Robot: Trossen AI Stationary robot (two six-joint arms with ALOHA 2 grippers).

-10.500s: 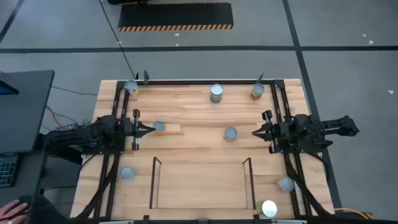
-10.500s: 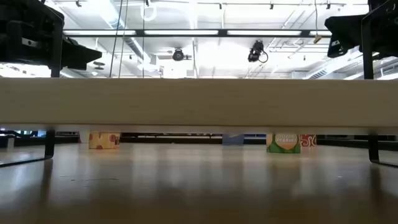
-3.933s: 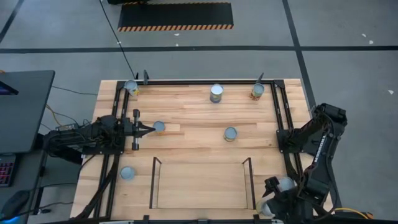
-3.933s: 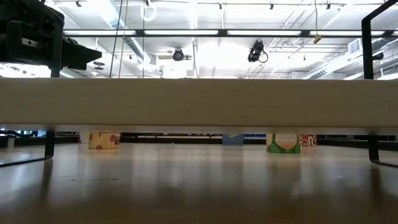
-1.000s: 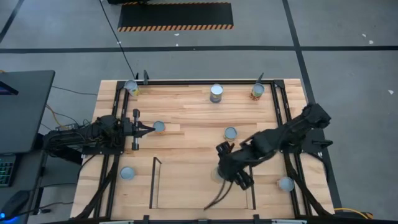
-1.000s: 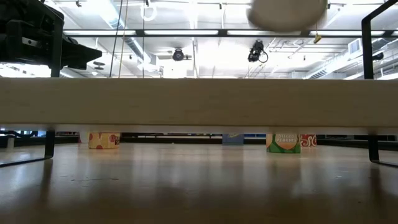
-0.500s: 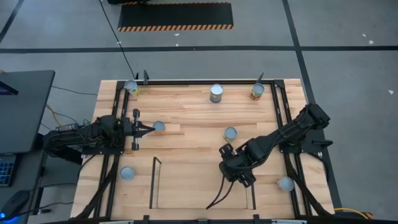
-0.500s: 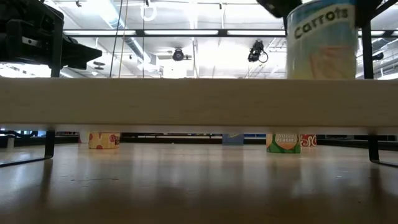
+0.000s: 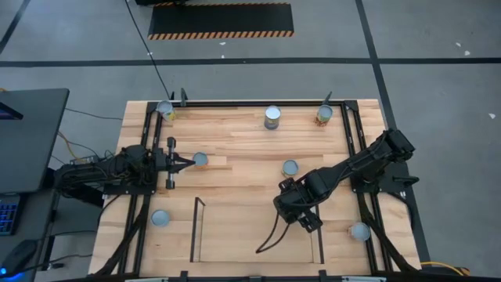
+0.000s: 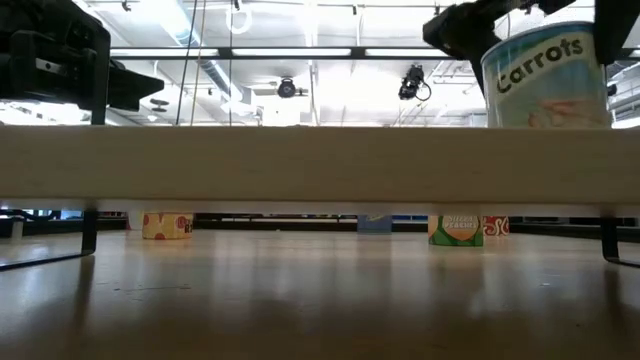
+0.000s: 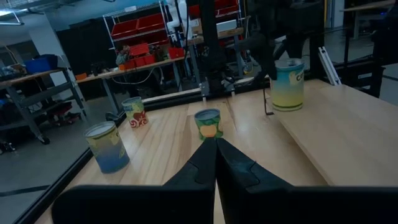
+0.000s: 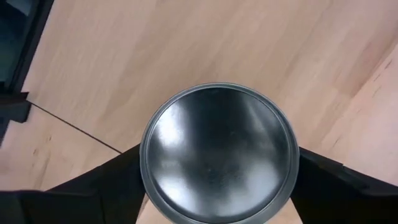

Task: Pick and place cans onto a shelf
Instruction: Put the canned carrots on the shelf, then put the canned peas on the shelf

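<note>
Carrots can (image 10: 545, 75) on shelf (image 9: 235, 235), right hand (image 9: 291, 210) astride.

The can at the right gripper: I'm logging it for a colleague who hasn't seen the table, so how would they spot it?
Find the shelf at the table's near edge. At its right end the right gripper straddles the can, labelled Carrots, the only one on the shelf.

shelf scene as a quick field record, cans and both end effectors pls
shelf: light-wood bay, near edge of table
carrots can: upright on the shelf, between the right end effector's fingers
right end effector: over the shelf's right part, around the carrots can
left end effector: shut, waiting at table's left, pointing at a can
other cans: scattered on the table outside the shelf
</note>
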